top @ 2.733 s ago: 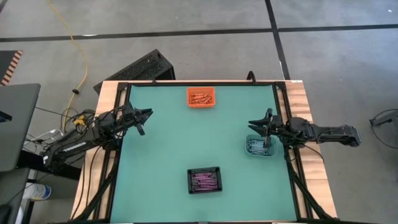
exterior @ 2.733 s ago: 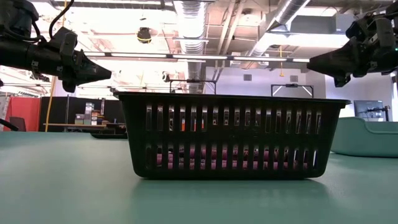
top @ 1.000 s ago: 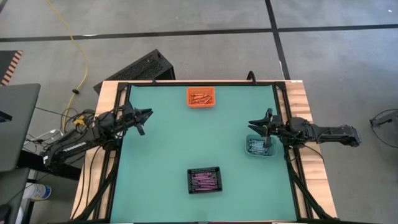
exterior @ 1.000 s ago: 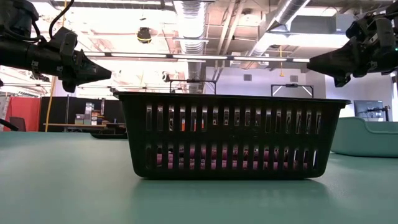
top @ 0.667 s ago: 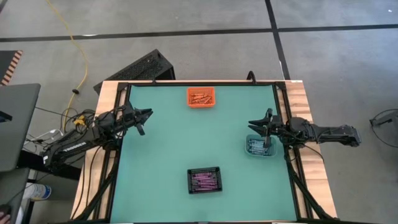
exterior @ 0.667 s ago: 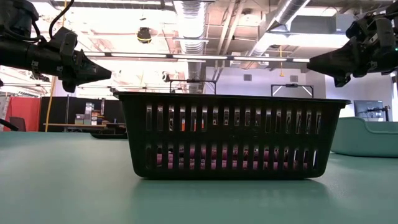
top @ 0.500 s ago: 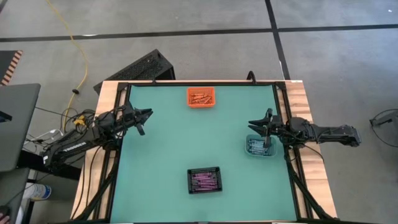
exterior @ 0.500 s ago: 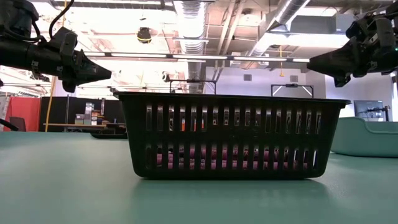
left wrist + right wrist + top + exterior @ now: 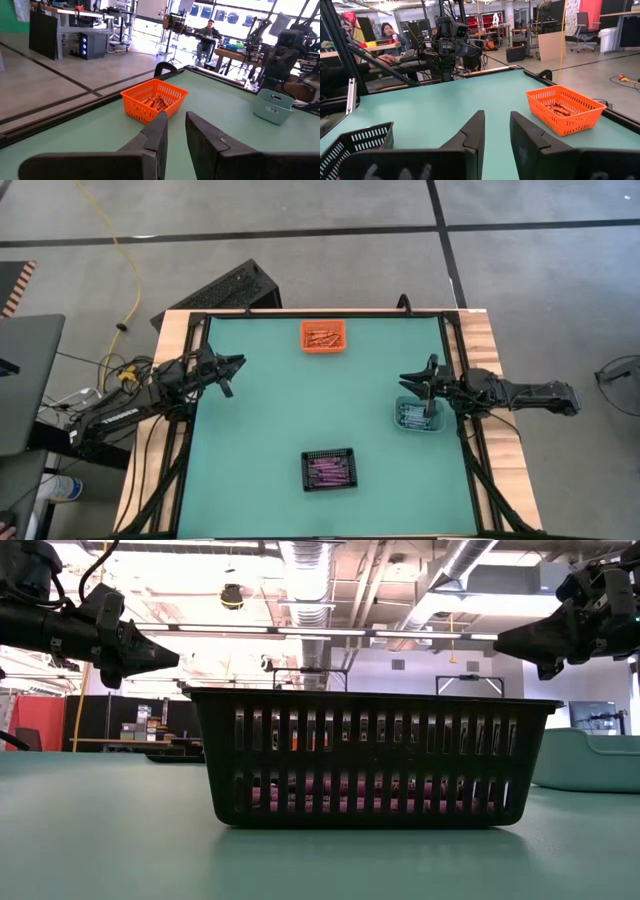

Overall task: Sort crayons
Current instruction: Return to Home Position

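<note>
Three small bins stand on the green table (image 9: 260, 430). Orange crayons (image 9: 322, 335) lie in the orange bin (image 9: 323, 347) at the far edge. Purple crayons (image 9: 328, 471) lie in the black bin (image 9: 329, 456) near the front. Blue-grey crayons (image 9: 412, 416) lie in the teal bin (image 9: 402, 423) at the right. My left gripper (image 9: 238, 361) hangs level over the table's left edge, nearly shut, with nothing between its fingers (image 9: 159, 131). My right gripper (image 9: 405, 377) hangs level just beyond the teal bin, partly open, fingers (image 9: 475, 129) bare.
A black crate (image 9: 225, 288) lies on the floor beyond the table's far left corner. A dark rail (image 9: 320, 313) frames the table. A seated person (image 9: 207, 30) shows in the room beyond. The wide middle of the mat between the three bins is bare green.
</note>
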Robot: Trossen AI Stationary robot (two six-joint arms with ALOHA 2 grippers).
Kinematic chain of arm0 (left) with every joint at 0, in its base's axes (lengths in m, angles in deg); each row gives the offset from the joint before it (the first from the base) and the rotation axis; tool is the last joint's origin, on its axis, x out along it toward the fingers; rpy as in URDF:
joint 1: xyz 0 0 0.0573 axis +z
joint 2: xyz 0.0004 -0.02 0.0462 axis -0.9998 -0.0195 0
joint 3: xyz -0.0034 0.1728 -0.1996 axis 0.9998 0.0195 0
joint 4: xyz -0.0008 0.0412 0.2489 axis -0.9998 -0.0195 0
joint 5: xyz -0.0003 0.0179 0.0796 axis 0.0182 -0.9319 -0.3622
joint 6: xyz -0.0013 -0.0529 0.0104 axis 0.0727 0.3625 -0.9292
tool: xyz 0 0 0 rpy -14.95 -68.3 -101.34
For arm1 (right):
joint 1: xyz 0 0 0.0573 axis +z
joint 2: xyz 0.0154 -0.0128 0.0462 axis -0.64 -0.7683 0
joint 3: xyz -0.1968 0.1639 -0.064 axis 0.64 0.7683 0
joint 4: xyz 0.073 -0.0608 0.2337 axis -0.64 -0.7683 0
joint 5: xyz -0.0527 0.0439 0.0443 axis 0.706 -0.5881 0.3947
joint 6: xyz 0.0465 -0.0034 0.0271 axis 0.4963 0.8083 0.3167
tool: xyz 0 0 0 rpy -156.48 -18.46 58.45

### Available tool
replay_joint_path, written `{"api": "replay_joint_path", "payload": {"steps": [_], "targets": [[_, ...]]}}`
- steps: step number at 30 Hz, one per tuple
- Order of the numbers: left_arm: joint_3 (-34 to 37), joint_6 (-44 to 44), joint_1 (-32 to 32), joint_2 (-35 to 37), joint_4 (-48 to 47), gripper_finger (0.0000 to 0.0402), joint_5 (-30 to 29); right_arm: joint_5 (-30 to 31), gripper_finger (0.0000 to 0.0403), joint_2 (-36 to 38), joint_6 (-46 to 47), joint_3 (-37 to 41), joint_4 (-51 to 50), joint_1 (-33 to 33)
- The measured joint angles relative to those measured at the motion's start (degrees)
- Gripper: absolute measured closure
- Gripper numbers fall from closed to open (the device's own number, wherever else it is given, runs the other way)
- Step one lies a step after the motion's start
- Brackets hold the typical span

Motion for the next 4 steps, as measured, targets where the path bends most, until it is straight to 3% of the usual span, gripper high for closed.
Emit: {"api": "replay_joint_path", "payload": {"steps": [4], "targets": [[0.0, 0.0, 0.0, 0.0, 0.0, 0.0345, 0.0, 0.0, 0.031, 0.0, 0.0, 0.0, 0.0, 0.0]]}}
